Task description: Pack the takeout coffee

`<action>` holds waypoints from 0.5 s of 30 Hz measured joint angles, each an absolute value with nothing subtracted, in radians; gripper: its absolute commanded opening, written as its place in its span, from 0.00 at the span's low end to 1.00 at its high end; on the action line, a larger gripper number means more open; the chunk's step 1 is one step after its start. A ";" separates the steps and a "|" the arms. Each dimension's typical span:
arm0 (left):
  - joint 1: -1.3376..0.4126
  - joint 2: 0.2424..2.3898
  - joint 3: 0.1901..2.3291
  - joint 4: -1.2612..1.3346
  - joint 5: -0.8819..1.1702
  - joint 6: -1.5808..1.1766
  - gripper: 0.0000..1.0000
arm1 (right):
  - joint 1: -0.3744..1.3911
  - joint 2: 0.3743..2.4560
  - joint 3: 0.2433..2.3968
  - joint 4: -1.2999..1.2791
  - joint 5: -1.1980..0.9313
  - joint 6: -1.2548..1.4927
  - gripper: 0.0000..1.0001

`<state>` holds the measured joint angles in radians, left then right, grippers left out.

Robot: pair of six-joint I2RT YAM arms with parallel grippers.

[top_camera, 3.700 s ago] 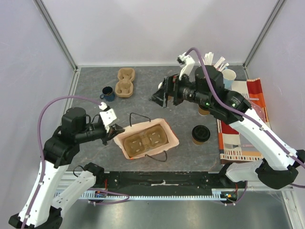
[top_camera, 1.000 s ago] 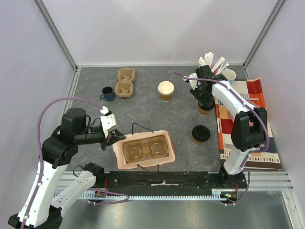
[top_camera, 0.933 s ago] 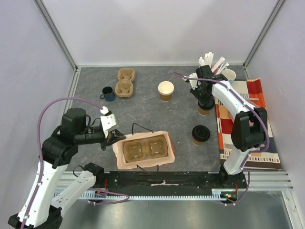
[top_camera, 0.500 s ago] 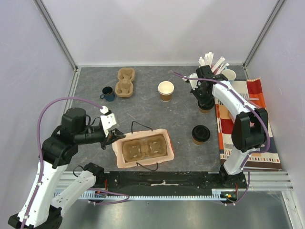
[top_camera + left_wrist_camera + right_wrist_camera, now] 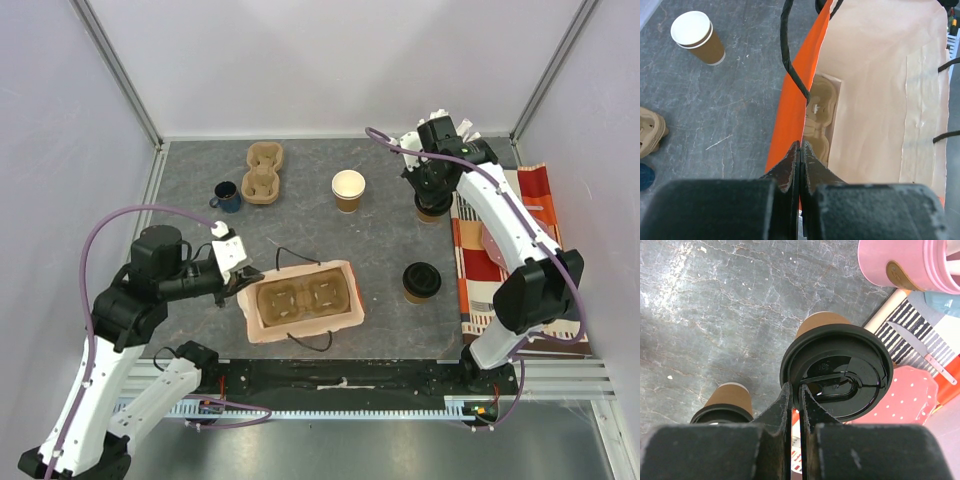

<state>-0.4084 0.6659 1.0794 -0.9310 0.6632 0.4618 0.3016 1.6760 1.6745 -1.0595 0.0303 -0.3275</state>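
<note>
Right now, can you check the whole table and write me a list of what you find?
surface: grey table, no spills seen
job's things: near lidded cup standing alone; far lidded cup in a grip; bag open, cup carrier inside
clutter: lidless paper cup, spare carrier, blue mug, pink cup, striped cloth
grippers: left gripper shut on the bag's edge; right gripper shut on the far lidded cup's lid rim
cables: purple cables along both arms, no snag seen
surroundings: white walls, nothing else seen
</note>
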 measured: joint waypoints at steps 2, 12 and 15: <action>-0.408 0.676 1.079 -0.918 0.660 0.459 0.02 | 0.301 1.664 1.678 -1.077 0.026 -0.319 0.00; -0.408 0.740 1.013 -0.783 0.651 0.416 0.02 | 0.301 1.618 1.707 -1.142 -0.007 -0.257 0.00; -0.408 0.731 0.983 -0.748 0.646 0.418 0.02 | 0.301 1.603 1.720 -1.144 -0.007 -0.253 0.00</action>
